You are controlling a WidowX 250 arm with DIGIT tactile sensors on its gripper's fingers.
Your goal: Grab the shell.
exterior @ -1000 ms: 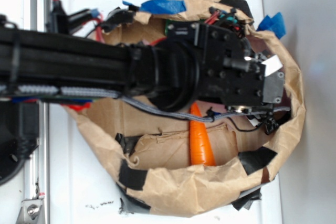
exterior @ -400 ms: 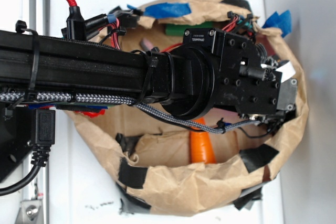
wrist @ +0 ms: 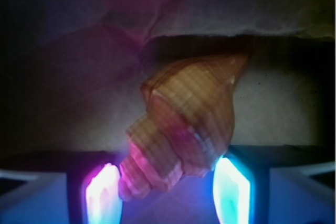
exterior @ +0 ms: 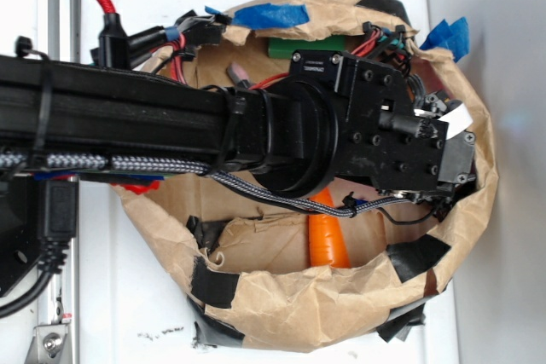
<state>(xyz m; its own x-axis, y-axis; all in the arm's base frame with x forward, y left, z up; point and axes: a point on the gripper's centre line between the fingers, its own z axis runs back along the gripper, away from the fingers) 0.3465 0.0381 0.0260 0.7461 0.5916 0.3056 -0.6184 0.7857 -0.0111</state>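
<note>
Most of the reach looks finished. Seen from the wrist, the shell (wrist: 184,124) lies on brown paper with its ridged whorled end between the two glowing fingertips (wrist: 102,195) of the gripper (wrist: 167,195). Both tips stand spread to either side of the shell, and whether either one touches it is hard to judge (coloured glare blurs the edges). Closing and lifting appear to be left. From outside, the black arm (exterior: 128,130) covers the middle of the paper bag (exterior: 341,304), hiding the shell completely. Only an orange carrot (exterior: 326,236) shows below the arm. The shell's thin point fades into shadow under a paper fold.
</note>
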